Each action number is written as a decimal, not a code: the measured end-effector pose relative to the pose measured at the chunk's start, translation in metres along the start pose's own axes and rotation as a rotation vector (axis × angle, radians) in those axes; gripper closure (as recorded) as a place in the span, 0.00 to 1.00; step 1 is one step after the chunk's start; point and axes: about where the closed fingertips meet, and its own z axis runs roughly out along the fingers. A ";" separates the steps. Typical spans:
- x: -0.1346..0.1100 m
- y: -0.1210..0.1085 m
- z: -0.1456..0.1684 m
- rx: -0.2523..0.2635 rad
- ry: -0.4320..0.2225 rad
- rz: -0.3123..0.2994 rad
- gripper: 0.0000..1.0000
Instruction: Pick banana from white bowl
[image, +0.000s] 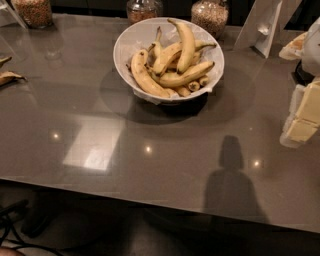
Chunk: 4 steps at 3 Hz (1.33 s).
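White bowl (121, 44) set at 12 o'clock on worktop (150, 165), heaped with bananas. Long arched banana (188, 44) laid atop heap, toward bowl's 1 o'clock. Hand (303, 116) seen at 3 o'clock, well apart from bowl; spread or pressed together cannot be told.

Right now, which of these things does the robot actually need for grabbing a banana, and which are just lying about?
Needed: the banana, the white bowl, the gripper at the far right.
Just lying about: three glass jars along the back, the other bananas in the bowl.
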 end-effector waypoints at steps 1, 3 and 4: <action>-0.002 -0.002 0.000 0.005 -0.011 -0.001 0.00; -0.037 -0.044 0.024 0.065 -0.207 0.095 0.00; -0.072 -0.086 0.028 0.174 -0.303 0.211 0.00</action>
